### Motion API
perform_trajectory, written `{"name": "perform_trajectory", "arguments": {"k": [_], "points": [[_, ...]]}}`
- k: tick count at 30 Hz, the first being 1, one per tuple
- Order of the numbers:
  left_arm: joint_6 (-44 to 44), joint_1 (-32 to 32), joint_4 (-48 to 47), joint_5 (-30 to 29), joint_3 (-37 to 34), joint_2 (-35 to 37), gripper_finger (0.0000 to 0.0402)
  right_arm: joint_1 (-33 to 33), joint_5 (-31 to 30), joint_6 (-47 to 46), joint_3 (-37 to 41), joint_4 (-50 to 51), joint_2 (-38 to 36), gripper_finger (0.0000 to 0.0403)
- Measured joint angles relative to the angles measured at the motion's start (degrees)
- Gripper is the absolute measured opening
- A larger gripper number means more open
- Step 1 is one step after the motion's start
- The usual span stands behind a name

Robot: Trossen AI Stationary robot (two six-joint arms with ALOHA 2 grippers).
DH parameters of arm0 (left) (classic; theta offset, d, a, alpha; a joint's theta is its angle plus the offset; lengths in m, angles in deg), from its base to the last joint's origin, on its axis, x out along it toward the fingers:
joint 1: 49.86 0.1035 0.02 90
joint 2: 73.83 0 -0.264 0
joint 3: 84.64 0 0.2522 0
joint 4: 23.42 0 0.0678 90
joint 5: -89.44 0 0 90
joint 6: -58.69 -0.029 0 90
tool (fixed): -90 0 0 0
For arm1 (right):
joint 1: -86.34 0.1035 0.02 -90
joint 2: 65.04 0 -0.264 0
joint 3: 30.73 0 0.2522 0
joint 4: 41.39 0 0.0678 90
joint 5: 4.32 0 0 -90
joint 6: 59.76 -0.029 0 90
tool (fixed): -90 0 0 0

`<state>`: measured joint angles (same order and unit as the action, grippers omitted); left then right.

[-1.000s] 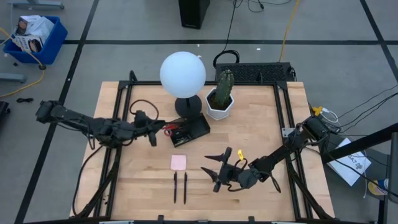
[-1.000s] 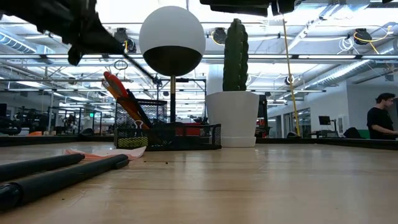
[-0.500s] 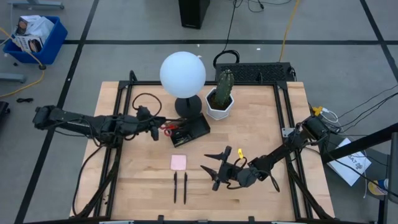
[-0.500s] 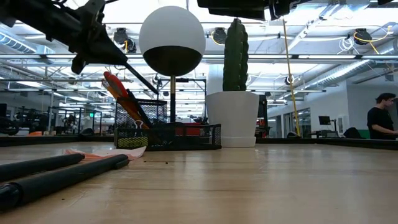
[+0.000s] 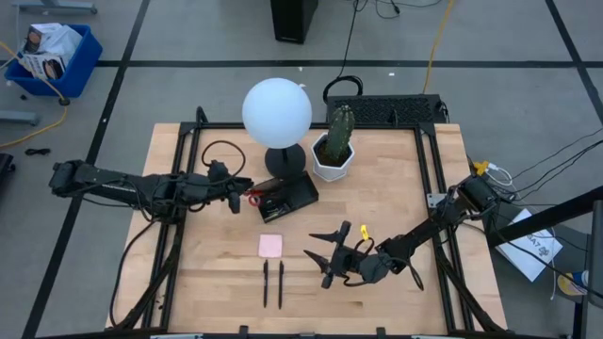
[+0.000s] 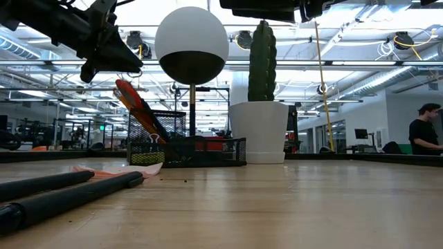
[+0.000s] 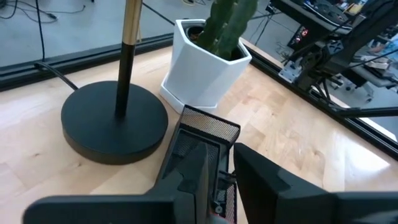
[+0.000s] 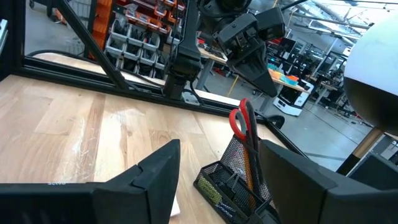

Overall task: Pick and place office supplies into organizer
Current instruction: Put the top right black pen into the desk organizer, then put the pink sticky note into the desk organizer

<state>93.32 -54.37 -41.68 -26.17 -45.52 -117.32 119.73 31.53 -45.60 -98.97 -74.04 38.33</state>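
The table point(image 5: 396, 198) holds a black tray point(image 5: 287, 198) near its middle, just at six o'clock from the round lamp base point(image 5: 285, 162). A white lamp globe point(image 5: 277, 111) sits over that base. A cactus pot point(image 5: 332, 158) stands just at three o'clock from the lamp.

Red scissors point(image 6: 137, 107) stand tilted in the tray, handles up. Their red handles poke out at the tray's nine o'clock end point(image 5: 254, 196).

The left arm's fingers point(image 5: 237, 191) hang in the air just at nine o'clock from the tray, close to the scissor handles. They are a small way apart and hold nothing. In the low view they sit up above the scissors point(image 6: 104, 59), not touching them.

A pink pad point(image 5: 270, 246) lies flat on the table at six o'clock from the tray. Two black pens point(image 5: 273, 282) lie side by side, just at six o'clock from the pad.

The right arm's fingers point(image 5: 327, 255) wait at three o'clock from the pad and pens, well apart from them. They are spread wide and hold nothing.

A person point(image 6: 423, 135) stands far off in the room behind the table.
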Motion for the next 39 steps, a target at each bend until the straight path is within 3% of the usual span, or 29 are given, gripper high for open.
{"name": "perform_trajectory", "arguments": {"k": [14,24,27,32,36,39], "points": [[0.04,-1.48,3.07,3.00,0.00,0.00,0.0088,-0.01,0.10,-0.48,0.00,0.71,0.00,0.0208],[0.02,-7.00,3.01,1.31,0.00,-0.01,0.0088,-2.76,0.58,-14.26,0.00,12.85,0.00,0.0206],[-0.86,-9.46,3.12,-0.30,0.00,-0.72,0.0088,-4.43,7.01,-18.92,0.00,16.54,0.00,0.0206],[-2.12,-13.38,3.07,-1.87,0.00,-3.17,0.0088,-8.49,26.73,-26.52,0.00,17.37,0.65,0.0207],[-2.16,-16.83,3.17,-6.02,0.00,-6.57,0.0088,-12.01,34.04,-36.94,0.00,18.44,1.60,0.0204],[-1.95,-19.34,4.64,-8.06,0.00,-9.55,0.0088,-14.53,36.26,-42.91,0.00,20.60,1.57,0.0204]]}}
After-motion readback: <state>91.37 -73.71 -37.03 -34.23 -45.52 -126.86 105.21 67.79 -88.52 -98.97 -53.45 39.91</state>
